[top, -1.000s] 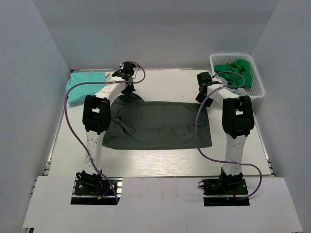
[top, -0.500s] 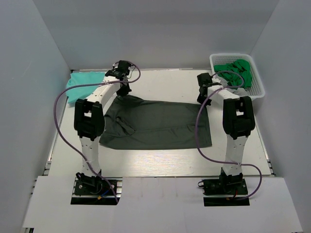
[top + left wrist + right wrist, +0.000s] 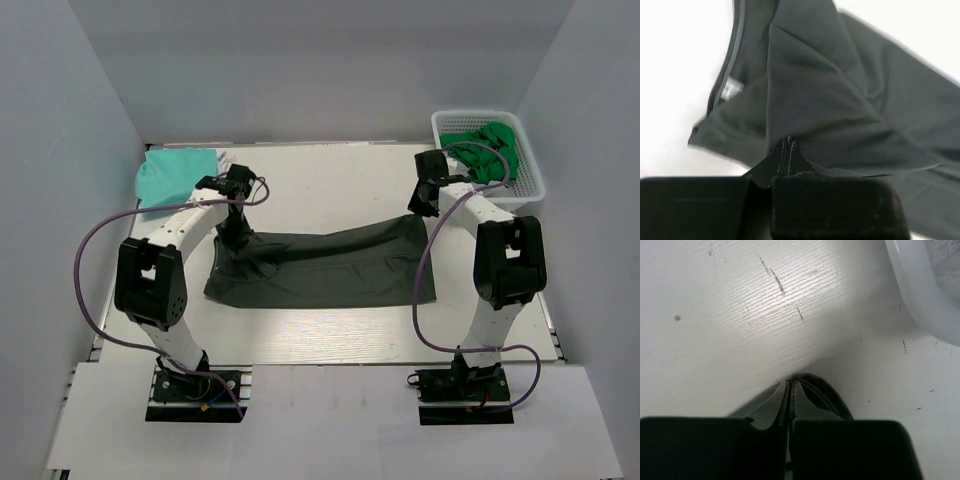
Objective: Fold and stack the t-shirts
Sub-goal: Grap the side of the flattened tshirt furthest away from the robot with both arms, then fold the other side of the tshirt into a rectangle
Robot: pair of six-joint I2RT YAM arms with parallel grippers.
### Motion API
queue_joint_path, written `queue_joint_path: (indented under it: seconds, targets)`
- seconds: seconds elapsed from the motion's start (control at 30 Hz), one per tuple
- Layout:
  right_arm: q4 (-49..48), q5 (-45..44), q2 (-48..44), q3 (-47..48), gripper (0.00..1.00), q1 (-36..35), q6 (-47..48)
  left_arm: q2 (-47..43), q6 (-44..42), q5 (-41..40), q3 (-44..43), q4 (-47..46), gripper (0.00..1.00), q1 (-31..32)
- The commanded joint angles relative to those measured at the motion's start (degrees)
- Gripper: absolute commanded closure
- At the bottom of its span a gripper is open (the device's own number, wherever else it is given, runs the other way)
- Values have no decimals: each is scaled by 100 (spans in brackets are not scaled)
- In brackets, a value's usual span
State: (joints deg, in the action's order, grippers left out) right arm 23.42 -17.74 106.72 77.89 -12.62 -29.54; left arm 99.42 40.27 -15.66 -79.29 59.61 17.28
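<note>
A dark grey-green t-shirt (image 3: 330,270) lies spread across the middle of the table. My left gripper (image 3: 238,222) is shut on its far left part and holds that cloth pulled up into a peak. In the left wrist view, cloth is pinched between my closed fingers (image 3: 788,145) and the shirt (image 3: 840,100) hangs below. My right gripper (image 3: 424,208) is shut on the shirt's far right corner. In the right wrist view, the hem (image 3: 822,395) is clamped at my fingertips (image 3: 790,384). A light mint-teal t-shirt (image 3: 170,172) lies folded at the far left.
A white basket (image 3: 441,123) with bright green t-shirts (image 3: 487,143) stands at the far right; its rim shows in the right wrist view (image 3: 920,295). White walls enclose the table on three sides. Both arms' cables loop over the table.
My left gripper has moved toward me and higher, dragging the shirt's far left part with it. The shirt's far edge now sags between the two grippers. My right gripper shifted slightly right.
</note>
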Motion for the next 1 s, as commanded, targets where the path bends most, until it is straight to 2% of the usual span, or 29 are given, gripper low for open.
queue_joint_path:
  seconds: [0.0, 0.1, 0.23, 0.3, 0.33, 0.37, 0.43, 0.47, 0.53, 0.57, 0.67, 0.8, 0.9, 0.97]
  targets:
    - [-66, 60, -248, -168, 100, -12, 97, -563, 306, 483, 395, 331, 100, 21]
    - [21, 139, -239, -142, 100, -12, 11, -686, 376, 931, 703, 392, 100, 126]
    - [5, 25, -327, -300, 100, -30, 62, -836, 552, 1127, 1370, 350, 100, 240]
    - [5, -45, -405, -484, 100, 5, 63, -767, 604, 1214, 1425, 349, 100, 241]
    - [22, -54, -467, -537, 100, -3, 62, -583, 605, 1214, 1372, 427, 79, 241]
    - [5, -54, -528, -607, 100, 23, 28, -477, 605, 1101, 1320, 498, 66, 241]
    - [75, -107, -660, -871, 100, 5, -104, -301, 605, 969, 1109, 805, 59, 294]
    - [179, -142, -704, -1037, 88, 23, -270, -248, 552, 760, 1108, 893, 41, 294]
    - [216, -378, -888, -1344, 43, 23, -412, -195, 499, 539, 1108, 1077, 19, 294]
    - [268, -475, -924, -1512, 22, 75, -438, -195, 447, 486, 1108, 1148, 0, 294]
    - [549, -792, -1135, -1619, 15, 84, -430, -72, 324, 301, 740, 1377, 0, 294]
    - [682, -776, -1547, -1654, 15, 76, -421, 112, 209, 353, -207, 1456, 0, 223]
    - [306, -425, -1759, -1531, 11, 58, -167, 288, 61, 353, -674, 1053, 0, 171]
    - [-106, 188, -1829, -1409, 10, 6, 325, 472, -54, 511, -860, 808, 0, 171]
